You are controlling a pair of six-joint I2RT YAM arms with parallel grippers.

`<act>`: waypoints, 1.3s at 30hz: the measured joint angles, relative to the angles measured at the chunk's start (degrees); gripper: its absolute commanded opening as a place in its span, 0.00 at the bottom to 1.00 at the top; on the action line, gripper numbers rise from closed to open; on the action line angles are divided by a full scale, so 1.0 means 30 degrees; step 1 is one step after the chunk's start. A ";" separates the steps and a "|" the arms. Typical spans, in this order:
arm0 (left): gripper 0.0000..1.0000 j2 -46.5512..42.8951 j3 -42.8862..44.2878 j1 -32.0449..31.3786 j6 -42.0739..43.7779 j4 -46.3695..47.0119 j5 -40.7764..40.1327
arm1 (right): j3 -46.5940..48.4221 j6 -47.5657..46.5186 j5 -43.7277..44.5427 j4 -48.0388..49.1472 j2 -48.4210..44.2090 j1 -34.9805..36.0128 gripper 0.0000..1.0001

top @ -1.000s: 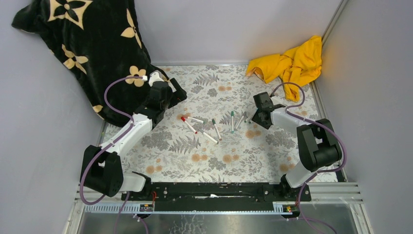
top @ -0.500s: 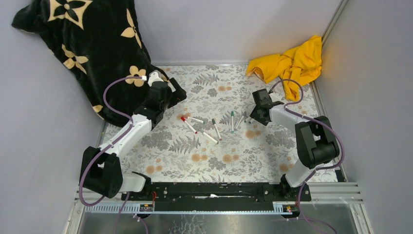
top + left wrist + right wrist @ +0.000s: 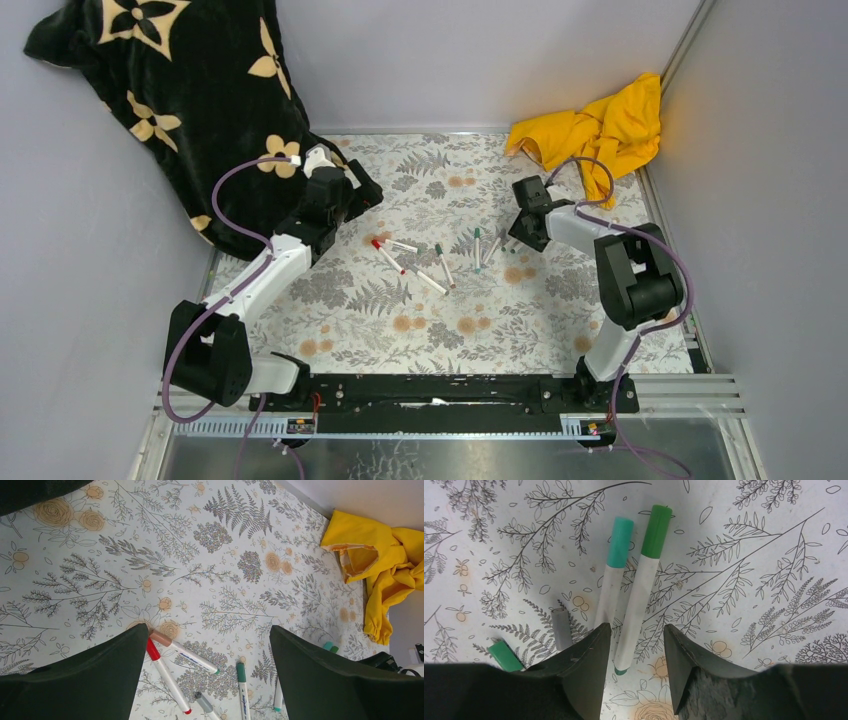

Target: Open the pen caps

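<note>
No cap is off yet; every pen looks capped.
The pen caps (image 3: 656,530) sit on pens (image 3: 428,280) scattered on the counter (image 3: 450,340), on the near side of the yellow cloth (image 3: 600,130). The right jaws stand apart astride one white barrel, not clamped. The left jaws gape empty, farther from the cloth.

Your top camera sits above and behind the arm bases, looking down on the whole floral table (image 3: 440,320). Your left wrist camera looks slantwise across that table, past its own fingers (image 3: 80,680), toward the yellow cloth (image 3: 385,555); the top view shares both cloth and red-capped pen (image 3: 167,677). Your right wrist camera hangs close, facing nearly straight down between its fingertips (image 3: 589,665) onto a teal cap (image 3: 620,542) and a green cap (image 3: 656,531).
</note>
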 measured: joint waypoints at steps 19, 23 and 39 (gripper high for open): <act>0.99 0.0000 0.0000 0.0000 0.0000 -0.0029 0.0007 | 0.0962 -0.0721 0.0153 -0.1064 0.1129 0.0015 0.00; 0.99 0.0073 0.0182 0.0000 0.0007 -0.0401 0.0168 | 0.0590 -0.1333 -0.0117 -0.1027 0.0736 0.0044 0.00; 0.99 0.4954 0.3657 0.0000 -0.0969 -0.0474 0.9989 | -0.0328 -0.7118 -0.7745 0.0080 -0.5100 0.3249 0.00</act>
